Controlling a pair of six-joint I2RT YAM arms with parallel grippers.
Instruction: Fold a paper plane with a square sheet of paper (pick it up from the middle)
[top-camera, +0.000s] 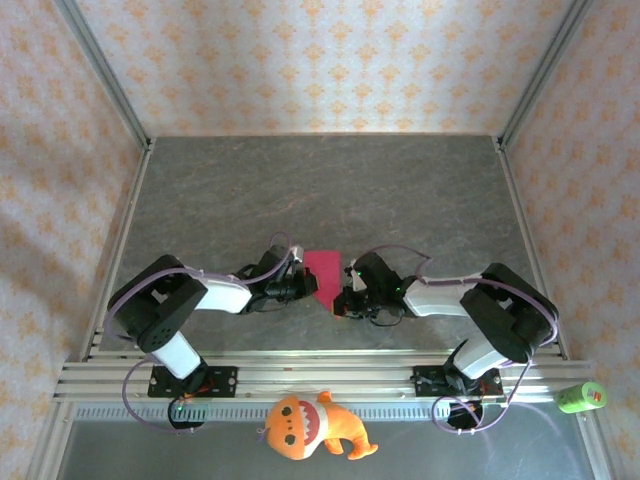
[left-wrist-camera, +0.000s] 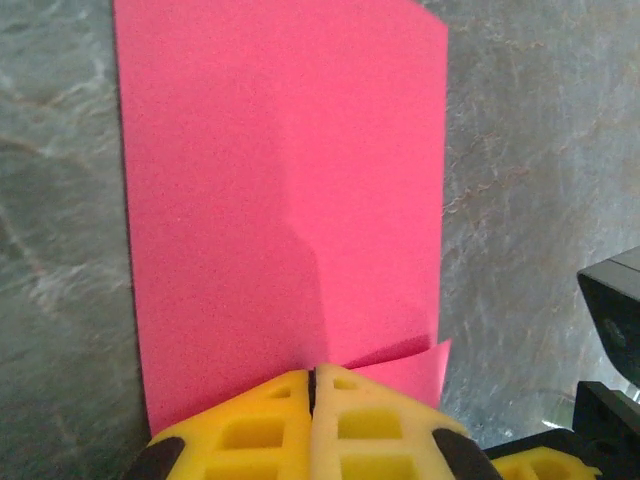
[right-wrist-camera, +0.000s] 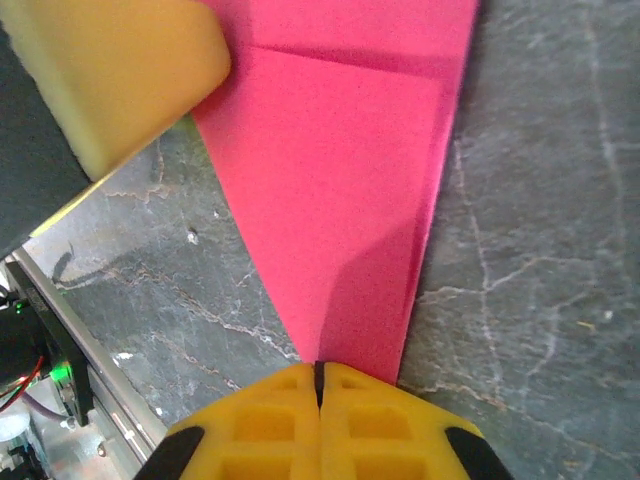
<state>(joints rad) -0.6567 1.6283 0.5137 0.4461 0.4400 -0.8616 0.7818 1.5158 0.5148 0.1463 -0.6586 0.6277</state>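
Square sheet of paper (top-camera: 322, 271): part-folded into a narrow magenta strip, flat on the table (top-camera: 300, 190), just in front of the arm bases at centre. In the top view the long axis runs roughly 12 to 6 o'clock. One corner is turned in, so the near end tapers.

Left claw (top-camera: 302, 285) is at the strip's 9 o'clock side, pads clenched on its edge. Right claw (top-camera: 341, 299) is at 5 o'clock, pinched tight on the tapered tip. Both touch the paper, so neither is nearer. The next crease likely depends on that axis holding steady between them.
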